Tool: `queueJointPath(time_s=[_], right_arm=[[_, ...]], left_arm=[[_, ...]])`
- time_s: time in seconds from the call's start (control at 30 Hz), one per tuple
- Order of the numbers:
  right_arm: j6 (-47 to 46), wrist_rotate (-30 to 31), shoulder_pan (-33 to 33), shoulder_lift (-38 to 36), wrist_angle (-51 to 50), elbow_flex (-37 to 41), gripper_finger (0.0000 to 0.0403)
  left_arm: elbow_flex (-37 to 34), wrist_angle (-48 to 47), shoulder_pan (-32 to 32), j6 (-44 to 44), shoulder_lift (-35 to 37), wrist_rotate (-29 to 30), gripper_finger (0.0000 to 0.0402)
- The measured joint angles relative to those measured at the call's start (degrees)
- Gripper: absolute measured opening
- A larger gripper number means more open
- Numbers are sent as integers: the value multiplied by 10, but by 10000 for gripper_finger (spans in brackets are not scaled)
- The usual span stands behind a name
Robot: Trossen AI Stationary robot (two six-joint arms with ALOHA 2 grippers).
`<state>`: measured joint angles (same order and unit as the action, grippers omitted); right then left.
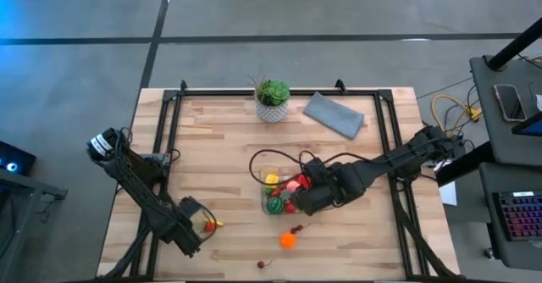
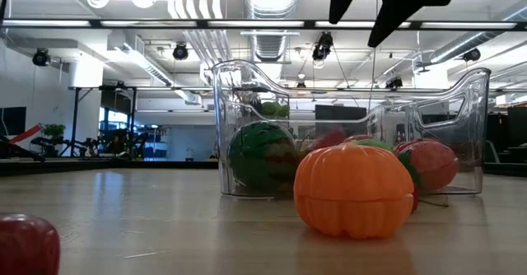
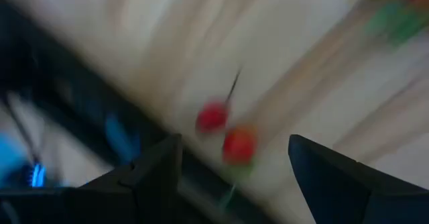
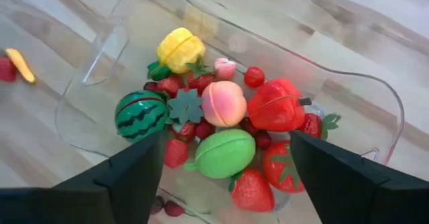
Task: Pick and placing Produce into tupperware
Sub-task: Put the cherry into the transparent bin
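The clear tupperware (image 1: 257,160) stands mid-table and holds several produce pieces: a striped melon (image 4: 139,115), a yellow fruit (image 4: 179,48), a peach (image 4: 223,103), a green fruit (image 4: 224,152), a red pepper (image 4: 276,105) and strawberries. My right gripper (image 4: 228,138) hovers open and empty just above them, as the high view (image 1: 296,200) also shows. My left gripper (image 1: 201,226) is open near the table's front left, fingers above two small red pieces (image 3: 224,133) on the table, touching neither. A small yellow piece (image 1: 217,224) lies beside them.
An orange pumpkin (image 1: 288,241) lies on the table in front of the tupperware, with a cherry (image 1: 296,229) beside it and a small red piece (image 1: 261,264) near the front edge. A potted plant (image 1: 273,99) and a grey cloth (image 1: 334,113) sit at the back.
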<state>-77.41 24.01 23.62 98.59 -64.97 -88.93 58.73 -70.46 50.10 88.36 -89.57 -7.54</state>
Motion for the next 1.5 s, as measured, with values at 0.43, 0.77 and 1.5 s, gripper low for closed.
queueJointPath(time_s=[0.43, 0.77, 1.5], right_arm=[[21, 0, 0, 0, -23, 7, 317], [20, 1, 0, 0, -23, 10, 315], [-36, 1, 0, 0, -21, 11, 305]], left_arm=[[-60, 0, 1, -152, 3, -72, 258], [-105, 96, -2, -138, 4, -71, 258], [-139, 139, -3, -140, 4, -54, 146]])
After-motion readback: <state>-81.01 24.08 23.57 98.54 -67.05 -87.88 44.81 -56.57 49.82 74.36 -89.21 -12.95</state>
